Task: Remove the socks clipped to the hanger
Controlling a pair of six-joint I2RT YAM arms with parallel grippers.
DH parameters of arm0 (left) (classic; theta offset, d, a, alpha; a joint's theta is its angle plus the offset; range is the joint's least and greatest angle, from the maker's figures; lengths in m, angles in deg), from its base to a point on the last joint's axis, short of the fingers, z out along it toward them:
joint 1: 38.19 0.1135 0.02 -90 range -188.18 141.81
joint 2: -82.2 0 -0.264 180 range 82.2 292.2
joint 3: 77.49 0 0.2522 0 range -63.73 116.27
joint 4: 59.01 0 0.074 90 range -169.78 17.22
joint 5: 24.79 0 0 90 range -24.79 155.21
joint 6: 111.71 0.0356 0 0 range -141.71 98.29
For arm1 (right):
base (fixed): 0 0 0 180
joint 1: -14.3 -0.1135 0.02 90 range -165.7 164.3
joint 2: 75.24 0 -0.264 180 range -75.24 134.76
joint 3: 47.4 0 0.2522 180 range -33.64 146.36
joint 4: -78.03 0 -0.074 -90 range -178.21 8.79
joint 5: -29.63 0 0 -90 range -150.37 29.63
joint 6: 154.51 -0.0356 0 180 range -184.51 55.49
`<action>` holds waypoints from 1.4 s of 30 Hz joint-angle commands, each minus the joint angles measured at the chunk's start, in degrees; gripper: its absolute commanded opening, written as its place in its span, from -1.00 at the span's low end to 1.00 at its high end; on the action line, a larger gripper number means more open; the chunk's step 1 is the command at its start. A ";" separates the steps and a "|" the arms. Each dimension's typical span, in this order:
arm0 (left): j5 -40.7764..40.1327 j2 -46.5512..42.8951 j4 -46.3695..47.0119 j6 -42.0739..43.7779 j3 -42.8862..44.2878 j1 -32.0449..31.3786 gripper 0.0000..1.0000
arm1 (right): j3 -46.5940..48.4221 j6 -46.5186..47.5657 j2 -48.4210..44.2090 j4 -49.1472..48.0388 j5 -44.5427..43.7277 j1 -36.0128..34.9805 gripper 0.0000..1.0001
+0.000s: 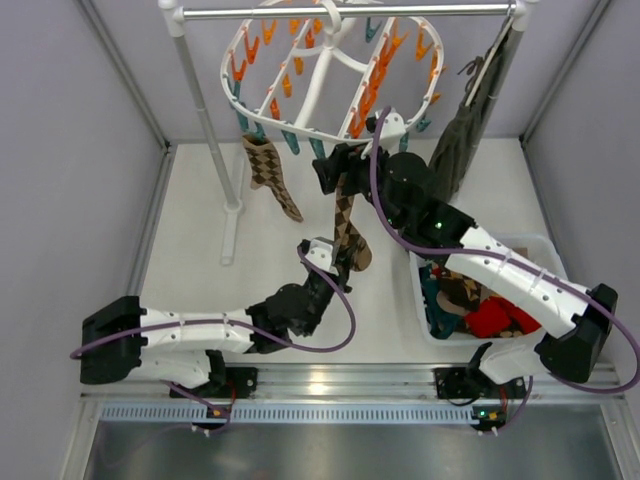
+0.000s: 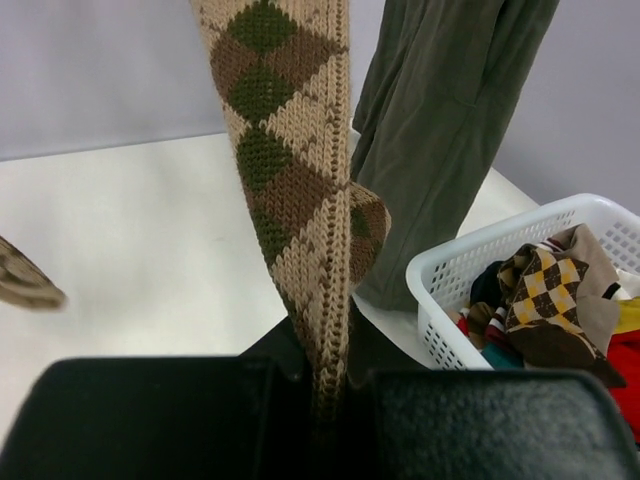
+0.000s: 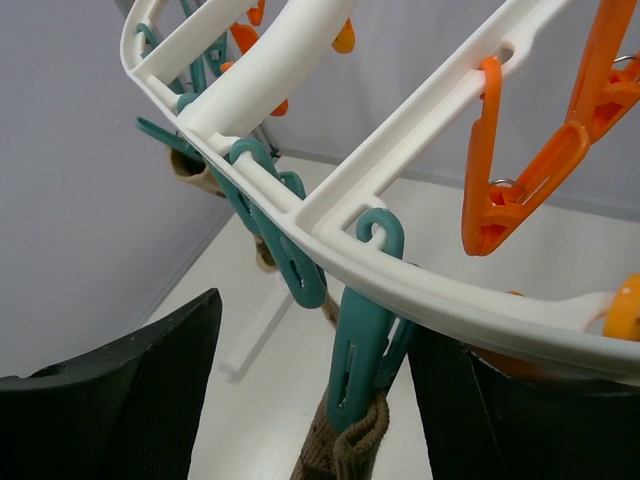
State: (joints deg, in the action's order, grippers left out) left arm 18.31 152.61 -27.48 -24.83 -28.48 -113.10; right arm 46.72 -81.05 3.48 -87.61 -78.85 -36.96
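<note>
While the left claw (image 2: 325,388) is pressed together on the lower part of a tan-and-brown argyle knitted sock (image 2: 285,180), pinching it between its black fingers (image 2: 160,420), the sock runs straight up from it toward the frame overhead. Just right of that claw stands a white plastic mesh laundry basket (image 2: 470,265). In it, what looks like a yellow-and-brown argyle sock (image 2: 540,300) already lies among red and teal clothes (image 1: 495,318), so part of the job seems done. Higher up, the right claw (image 3: 320,350) is spread wide, with one finger on each side of a teal plastic clip (image 3: 362,345) that bites the sock's cuff between them. Above that claw curves the large white plastic oval drying hanger (image 3: 400,260) with its orange clips (image 3: 520,180). Farther off to that claw's left, a second argyle sock (image 1: 270,175) hangs from another teal clip. By my reading, at least two socks are left to free, this one first.
</note>
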 commanded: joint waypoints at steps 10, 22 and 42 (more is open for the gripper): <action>2.24 -3.62 -0.30 -1.90 -2.28 -0.06 -1.00 | 1.73 0.72 0.82 -9.04 9.69 2.40 -0.12; 2.68 -3.18 -1.26 -2.51 -3.34 0.03 -1.00 | 2.61 0.36 1.97 -9.30 8.02 2.40 -1.00; 14.80 -7.82 -5.31 -5.76 -7.65 0.03 -1.00 | 2.35 -3.41 -0.75 -4.56 8.11 3.01 0.27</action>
State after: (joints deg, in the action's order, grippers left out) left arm 27.01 148.15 -34.30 -29.57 -36.55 -113.06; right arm 47.95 -84.02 5.18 -91.19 -73.21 -34.87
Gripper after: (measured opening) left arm 0.038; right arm 0.566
